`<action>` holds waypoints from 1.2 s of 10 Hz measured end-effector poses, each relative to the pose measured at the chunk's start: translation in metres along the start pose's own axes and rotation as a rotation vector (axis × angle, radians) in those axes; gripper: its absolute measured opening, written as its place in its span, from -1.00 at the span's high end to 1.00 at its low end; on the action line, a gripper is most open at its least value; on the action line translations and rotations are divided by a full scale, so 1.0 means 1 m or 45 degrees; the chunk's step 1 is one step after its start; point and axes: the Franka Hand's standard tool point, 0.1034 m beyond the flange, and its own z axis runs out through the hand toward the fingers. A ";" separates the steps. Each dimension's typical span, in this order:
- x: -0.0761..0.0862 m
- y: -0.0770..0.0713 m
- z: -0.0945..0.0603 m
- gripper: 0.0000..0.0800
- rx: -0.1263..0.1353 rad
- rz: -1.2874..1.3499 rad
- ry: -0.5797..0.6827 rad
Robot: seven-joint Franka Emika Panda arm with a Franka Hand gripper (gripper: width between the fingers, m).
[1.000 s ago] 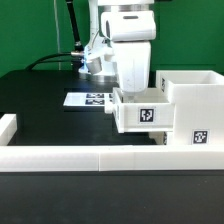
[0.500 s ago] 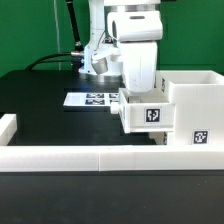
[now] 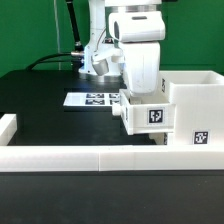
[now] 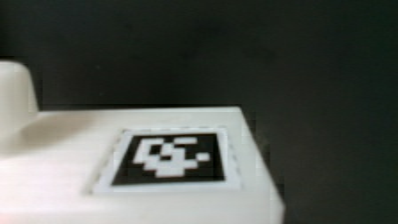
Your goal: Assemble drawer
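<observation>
A small white box tray (image 3: 150, 114) with a black-and-white tag on its front sits against the exterior view's left side of the large white drawer case (image 3: 196, 100), which carries its own tag low on its front. My gripper (image 3: 141, 93) reaches down into the tray from above and is shut on its wall; the fingertips are hidden by the tray. The wrist view shows the tray's white surface, knob and tag (image 4: 171, 156) close up and the black table beyond, with no fingers visible. Only one tray shows.
The marker board (image 3: 90, 100) lies flat on the black table behind the tray. A low white wall strip (image 3: 90, 158) runs along the front edge, and another short strip (image 3: 8, 127) stands at the exterior view's left.
My gripper and the tray it holds have moved toward the exterior view's right, closer to the drawer case. The case and marker board have not moved.
</observation>
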 end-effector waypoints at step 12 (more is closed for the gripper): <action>-0.052 0.007 -0.051 -0.62 0.013 0.078 -0.049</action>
